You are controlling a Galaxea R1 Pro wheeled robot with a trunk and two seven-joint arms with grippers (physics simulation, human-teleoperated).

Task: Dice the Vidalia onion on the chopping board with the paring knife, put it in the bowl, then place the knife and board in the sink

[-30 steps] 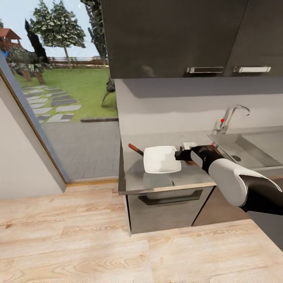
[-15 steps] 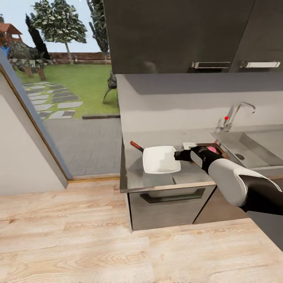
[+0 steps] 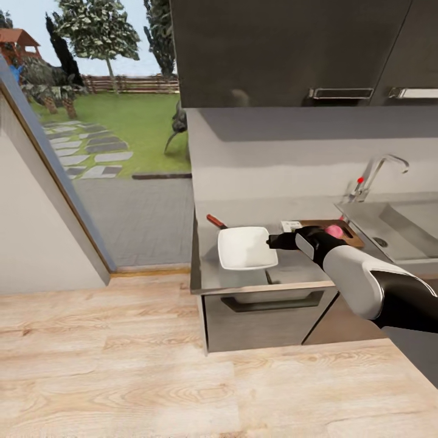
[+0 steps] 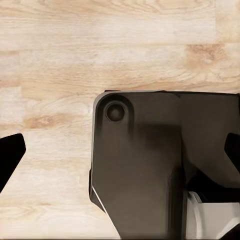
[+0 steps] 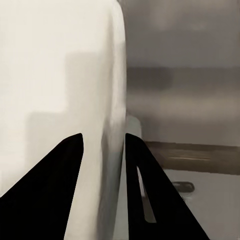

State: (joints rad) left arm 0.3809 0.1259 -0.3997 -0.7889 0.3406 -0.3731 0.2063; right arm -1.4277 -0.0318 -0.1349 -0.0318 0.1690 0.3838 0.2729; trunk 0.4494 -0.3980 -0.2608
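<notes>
The right gripper [image 3: 272,241] was pinched on the right-hand rim of the bowl [image 3: 246,247], and in the right wrist view the two dark fingers [image 5: 60,180] sat tight to either side of that white rim [image 5: 112,100], so it was closed on the bowl. The bowl hung lifted and tilted over the left end of the countertop [image 3: 210,277], its near edge close to the counter's pale front lip. Its reflection showed on the grey top below it.

Just beyond the bowl's far-left corner, the paring knife [image 3: 216,221] poked out, red handle showing, close to the counter's left edge. To the right of the gripper, the chopping board [image 3: 350,233] lay flat on the countertop, its right end just beside the sink [image 3: 389,228]. The Vidalia onion [image 3: 333,230] sat on the board, right behind the wrist of the right arm [image 3: 359,277]. A small white packet-like thing [image 3: 291,225] lay at the board's left end; what it was could not be made out.

The tap [image 3: 374,176] stood at the far side of the sink, with wall cabinets [image 3: 292,48] overhead. Left of the counter ran a glass wall [image 3: 103,152] onto the garden, with open wooden floor [image 3: 109,365] in front of the cabinets.

In the left wrist view, the left gripper [image 4: 122,155] pointed down at the robot's dark base [image 4: 145,170] and the floor, with its fingertips [image 4: 10,155] spread wide apart and nothing between them.
</notes>
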